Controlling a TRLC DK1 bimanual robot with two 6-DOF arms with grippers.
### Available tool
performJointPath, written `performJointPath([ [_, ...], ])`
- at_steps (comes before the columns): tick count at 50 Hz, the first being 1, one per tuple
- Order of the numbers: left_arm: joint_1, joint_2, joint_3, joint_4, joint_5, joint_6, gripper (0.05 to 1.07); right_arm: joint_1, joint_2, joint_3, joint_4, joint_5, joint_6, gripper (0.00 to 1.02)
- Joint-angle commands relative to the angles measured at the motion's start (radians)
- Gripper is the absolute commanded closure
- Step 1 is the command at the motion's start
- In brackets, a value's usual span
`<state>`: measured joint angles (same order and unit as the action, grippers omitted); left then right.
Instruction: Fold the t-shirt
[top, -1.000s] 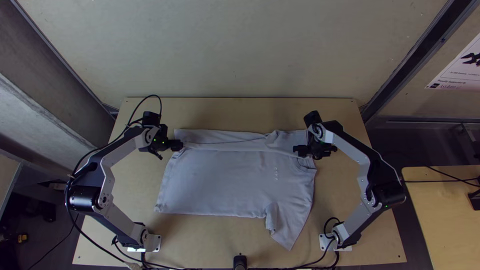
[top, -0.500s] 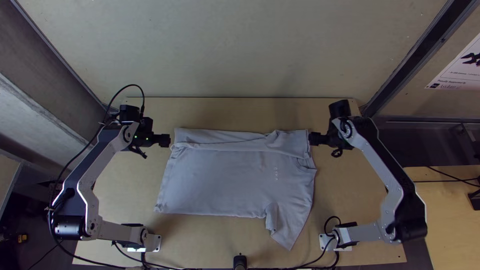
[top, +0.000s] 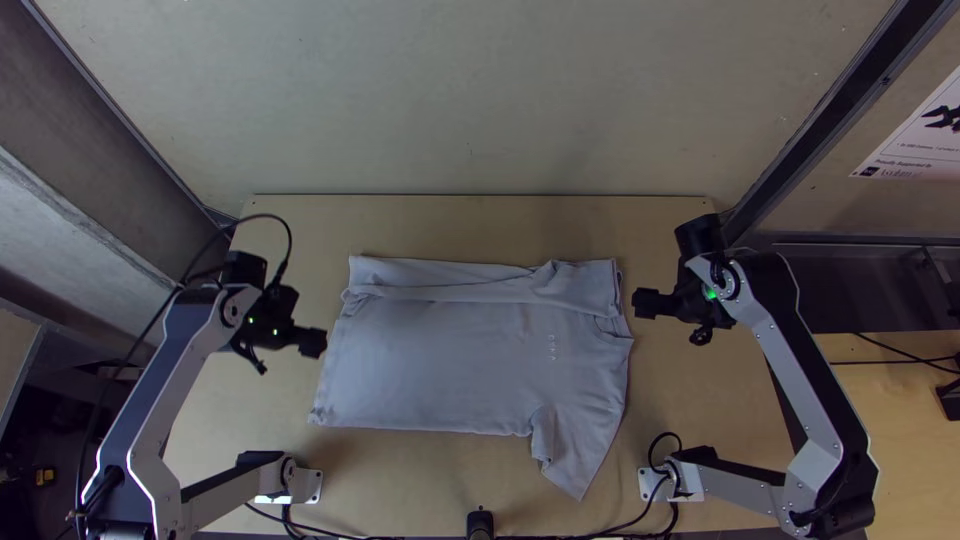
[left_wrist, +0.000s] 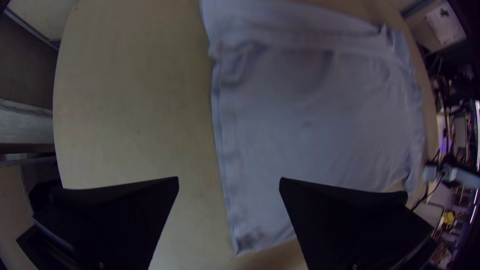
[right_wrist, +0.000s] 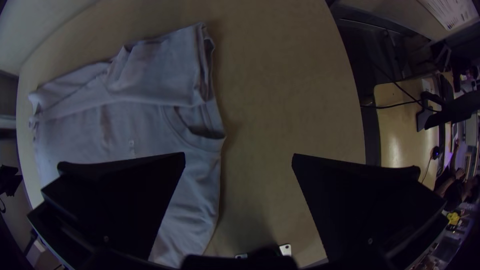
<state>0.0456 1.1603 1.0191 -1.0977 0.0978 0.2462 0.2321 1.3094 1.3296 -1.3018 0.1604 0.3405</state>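
The light grey t-shirt (top: 470, 350) lies on the table with its far edge folded over in a band; the near side lies flat, and one sleeve points toward the table's near edge at right. My left gripper (top: 312, 343) is just left of the shirt's left edge. In the left wrist view the left gripper (left_wrist: 229, 181) stands open above the edge of the shirt (left_wrist: 310, 115). Right of the collar is my right gripper (top: 645, 303), apart from the cloth. The right wrist view has the right gripper (right_wrist: 239, 156) open, with the shirt (right_wrist: 150, 80) to one side.
Bare wood of the table (top: 480, 225) runs along the shirt's far side, and more lies between the shirt and each arm. A black post (top: 480, 522) stands at the near edge. A second table (top: 900, 430) is at the right.
Both grippers have drawn outward from the shirt's folded far band, the left one leftward and nearer, the right one rightward. The shirt lies much the same, its band now uncovered at both ends.
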Motion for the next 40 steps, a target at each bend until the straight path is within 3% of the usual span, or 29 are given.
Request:
performJointPath([
  [1,-0.013,-0.062,-0.099,-0.034,-0.035,0.088,0.10,0.047,-0.030,0.002,-0.031,-0.004,0.023,0.04],
  [7,-0.020,-0.079,-0.172,-0.045,-0.058,0.110,0.10,0.115,-0.047,-0.004,-0.039,-0.005,0.026,0.05],
  [17,-0.113,-0.102,-0.258,-0.082,-0.113,0.107,0.11,0.127,-0.053,-0.047,-0.057,-0.101,0.025,0.05],
  [23,-0.214,-0.111,-0.338,-0.074,-0.193,0.087,0.11,0.131,-0.067,-0.067,-0.060,-0.102,0.023,0.05],
  [32,-0.271,-0.090,-0.389,-0.031,-0.201,0.056,0.11,0.133,-0.073,-0.118,-0.060,-0.102,0.023,0.05],
  [35,-0.277,-0.063,-0.389,-0.025,-0.201,0.054,0.21,0.134,-0.073,-0.141,-0.060,-0.102,0.025,0.05],
  [40,-0.279,-0.030,-0.386,0.001,-0.201,0.045,0.23,0.142,-0.073,-0.187,-0.059,-0.104,0.026,0.05],
])
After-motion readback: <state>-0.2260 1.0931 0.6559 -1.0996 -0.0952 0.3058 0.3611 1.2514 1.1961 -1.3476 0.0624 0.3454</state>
